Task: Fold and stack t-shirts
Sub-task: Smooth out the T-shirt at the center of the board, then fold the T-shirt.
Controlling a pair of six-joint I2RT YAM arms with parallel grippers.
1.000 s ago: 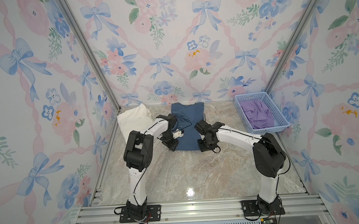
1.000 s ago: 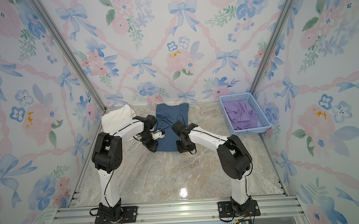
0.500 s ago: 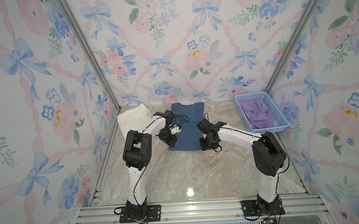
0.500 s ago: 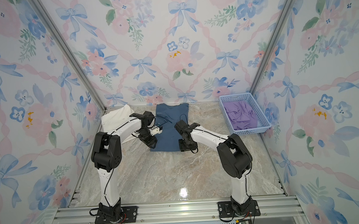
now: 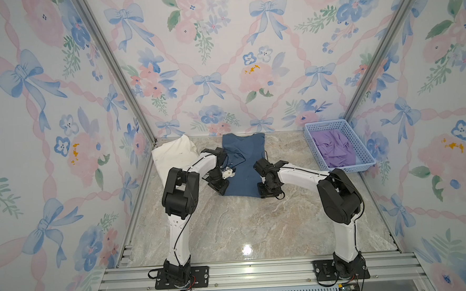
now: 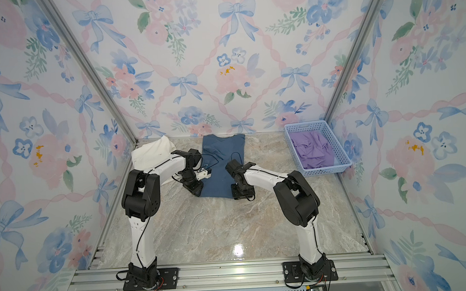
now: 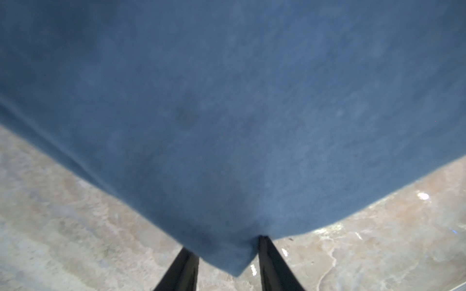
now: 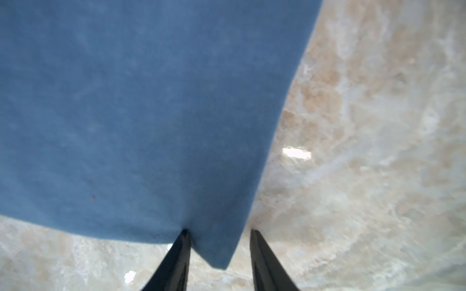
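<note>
A slate-blue t-shirt (image 5: 244, 164) (image 6: 222, 163) lies flat as a long narrow strip on the marble table, collar toward the back wall. My left gripper (image 5: 220, 187) (image 7: 224, 244) is down at its near left corner. The jaws are open and the cloth corner (image 7: 234, 264) lies between the fingers. My right gripper (image 5: 268, 191) (image 8: 219, 230) is at the near right corner, also open, with that corner (image 8: 219, 252) between its fingers. A cream-white t-shirt (image 5: 175, 154) (image 6: 153, 153) lies bunched in the back left corner.
A light blue plastic basket (image 5: 345, 169) (image 6: 326, 170) stands at the back right with a purple garment (image 5: 334, 149) inside. Flowered walls close in three sides. The aluminium rail (image 5: 246, 271) with both arm bases runs along the front.
Both grippers have shifted a little toward the front, down onto the blue t-shirt's near corners. The shirt itself lies as before.
</note>
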